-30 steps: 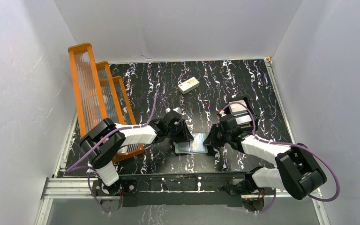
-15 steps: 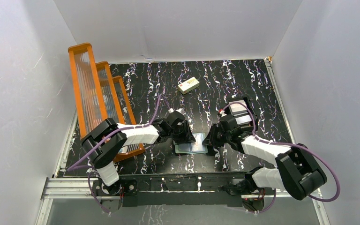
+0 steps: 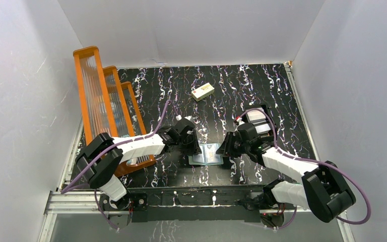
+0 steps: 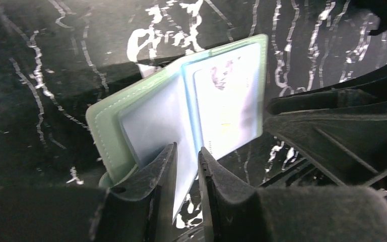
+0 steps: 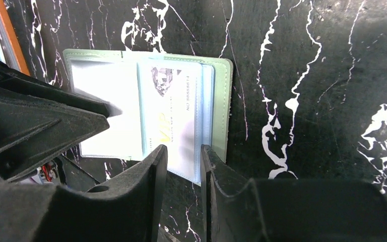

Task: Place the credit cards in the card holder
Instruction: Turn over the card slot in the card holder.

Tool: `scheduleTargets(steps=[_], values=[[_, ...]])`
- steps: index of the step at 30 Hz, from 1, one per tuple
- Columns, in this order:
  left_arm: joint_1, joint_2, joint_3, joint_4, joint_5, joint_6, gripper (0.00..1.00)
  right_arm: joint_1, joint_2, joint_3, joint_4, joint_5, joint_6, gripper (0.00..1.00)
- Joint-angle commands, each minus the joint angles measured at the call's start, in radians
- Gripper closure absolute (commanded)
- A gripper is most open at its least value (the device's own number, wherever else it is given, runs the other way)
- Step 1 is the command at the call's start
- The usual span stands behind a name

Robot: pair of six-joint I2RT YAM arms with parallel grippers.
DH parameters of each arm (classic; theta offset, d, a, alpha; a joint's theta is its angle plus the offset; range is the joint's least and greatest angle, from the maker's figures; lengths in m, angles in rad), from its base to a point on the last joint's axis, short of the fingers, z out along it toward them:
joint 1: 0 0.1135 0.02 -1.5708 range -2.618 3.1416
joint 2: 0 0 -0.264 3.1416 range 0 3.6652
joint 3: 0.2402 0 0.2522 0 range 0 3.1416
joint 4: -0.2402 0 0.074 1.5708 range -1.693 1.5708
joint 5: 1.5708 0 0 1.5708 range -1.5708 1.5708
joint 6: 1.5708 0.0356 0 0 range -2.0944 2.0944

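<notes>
Bright, even light from overhead fills the top view and washes the white walls [image 3: 191, 30] pale. In both wrist views the card holder [image 3: 205, 154] glares on its shiny lining. Soft shadows lie beside it, and the foreground below it is blurred.

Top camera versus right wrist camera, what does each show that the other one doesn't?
Only the top view: most of the orange rack, the cream block, black tray and both arms whole. Only the right wrist: the print on the card in its clear sleeve. Both: the open holder on the table, with the left tool and right tool at either side of it.
</notes>
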Motion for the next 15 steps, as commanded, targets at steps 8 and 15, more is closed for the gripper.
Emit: scheduleTargets(steps=[8,15], values=[[0.010,0.004,-0.064,-0.012,-0.009,0.029,0.80,0.003,0.087,-0.004,0.191,-0.107,0.040,0.64],[0.010,0.020,-0.068,-0.003,-0.008,0.032,0.80,0.003,0.084,-0.019,0.250,-0.145,0.055,0.71]])
